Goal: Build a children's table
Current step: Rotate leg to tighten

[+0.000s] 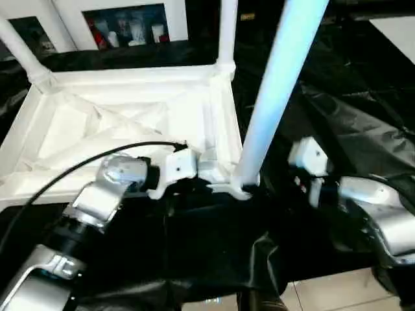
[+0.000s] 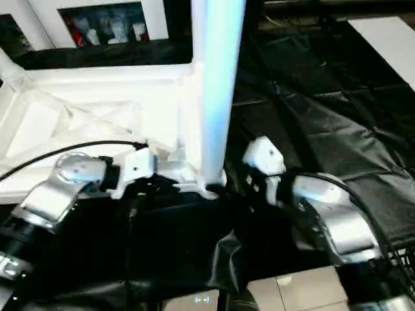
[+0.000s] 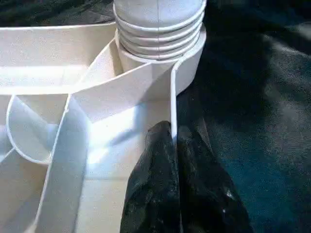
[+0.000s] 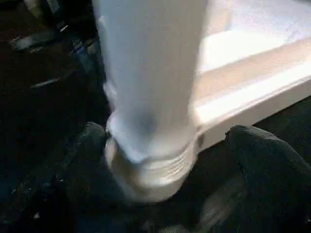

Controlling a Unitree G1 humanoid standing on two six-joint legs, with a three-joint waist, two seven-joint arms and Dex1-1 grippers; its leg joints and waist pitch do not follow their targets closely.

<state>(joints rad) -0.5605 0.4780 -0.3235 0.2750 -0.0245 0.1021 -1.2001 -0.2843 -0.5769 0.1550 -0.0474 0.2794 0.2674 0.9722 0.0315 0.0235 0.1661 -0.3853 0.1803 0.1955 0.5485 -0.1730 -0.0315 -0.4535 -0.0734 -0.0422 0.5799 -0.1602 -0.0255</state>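
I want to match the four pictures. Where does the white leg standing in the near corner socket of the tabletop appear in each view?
Left eye view: the leg rises right of centre, leaning toward the upper right.
Right eye view: it stands near the centre, almost upright.
Left wrist view: its ribbed base sits at the upper middle.
Right wrist view: it rises through the centre.
Shared landmark: the round corner socket that holds its base.

White tabletop point(image 1: 123, 116), black sheet point(image 1: 337, 97)
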